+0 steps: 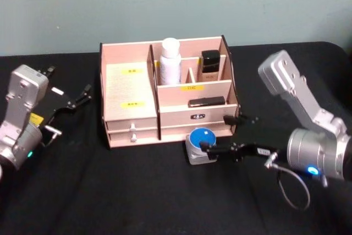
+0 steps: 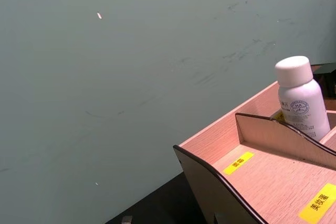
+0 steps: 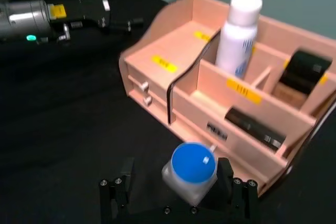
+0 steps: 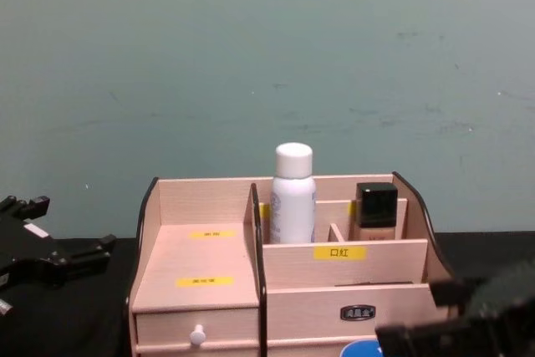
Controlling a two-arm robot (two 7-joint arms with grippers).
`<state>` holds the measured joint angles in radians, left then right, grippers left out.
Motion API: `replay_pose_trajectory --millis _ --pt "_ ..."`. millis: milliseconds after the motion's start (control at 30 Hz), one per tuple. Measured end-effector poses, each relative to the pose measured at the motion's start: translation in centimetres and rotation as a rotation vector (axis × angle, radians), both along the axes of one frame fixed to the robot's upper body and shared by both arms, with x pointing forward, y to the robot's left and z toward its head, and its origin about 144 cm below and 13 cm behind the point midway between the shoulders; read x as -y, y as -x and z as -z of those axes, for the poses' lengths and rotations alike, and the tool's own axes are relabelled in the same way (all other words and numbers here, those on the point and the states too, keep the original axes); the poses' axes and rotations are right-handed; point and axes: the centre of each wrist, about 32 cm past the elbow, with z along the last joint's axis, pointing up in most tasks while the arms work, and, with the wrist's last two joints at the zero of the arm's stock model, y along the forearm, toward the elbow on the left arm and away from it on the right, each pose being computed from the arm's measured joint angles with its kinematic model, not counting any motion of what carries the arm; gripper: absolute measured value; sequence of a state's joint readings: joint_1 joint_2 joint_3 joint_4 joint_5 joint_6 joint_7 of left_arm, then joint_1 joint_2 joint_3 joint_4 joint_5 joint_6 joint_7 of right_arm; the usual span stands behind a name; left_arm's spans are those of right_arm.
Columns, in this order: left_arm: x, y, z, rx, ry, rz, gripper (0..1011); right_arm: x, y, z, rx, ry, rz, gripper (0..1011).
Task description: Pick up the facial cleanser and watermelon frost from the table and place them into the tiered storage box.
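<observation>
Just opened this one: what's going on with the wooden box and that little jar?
The right gripper is open near a small blue-lidded jar, which sits on the black table just in front of the wooden storage box. The jar is not yet lifted. A white bottle stands upright in a rear compartment of the box. The left gripper is open and idle, off to the box's left.

— That box (image 1: 129,89) is showing pale wood, with dark edging running along its side panels.
— Its labels (image 1: 132,104) are glowing yellow, and the bottle (image 1: 170,61) is looking plain white.
— The jar (image 1: 202,138) is wearing a bright blue lid over a greyish body.
— The cloth (image 1: 137,191) is looking solid black, the wall (image 1: 165,4) dull teal.
</observation>
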<state>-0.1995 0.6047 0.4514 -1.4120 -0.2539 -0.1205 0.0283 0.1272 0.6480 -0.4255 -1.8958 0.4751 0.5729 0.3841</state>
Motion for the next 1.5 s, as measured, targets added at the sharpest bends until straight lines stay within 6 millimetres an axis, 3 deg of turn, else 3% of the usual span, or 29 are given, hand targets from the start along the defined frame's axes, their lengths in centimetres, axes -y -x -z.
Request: replay_pose_trajectory --millis 333,1000,1500 --pt "0.0 0.0 0.0 0.0 0.0 0.0 1010 -0.2 1.1 1.9 -0.048 0.014 0.03 1002" --pt "0.0 0.0 0.0 0.0 0.0 0.0 1010 -1.9 -1.1 3.9 -0.016 0.101 0.026 1003" --pt "0.0 0.0 0.0 0.0 0.0 0.0 1010 -2.8 -1.8 4.1 0.01 0.137 0.025 1002"
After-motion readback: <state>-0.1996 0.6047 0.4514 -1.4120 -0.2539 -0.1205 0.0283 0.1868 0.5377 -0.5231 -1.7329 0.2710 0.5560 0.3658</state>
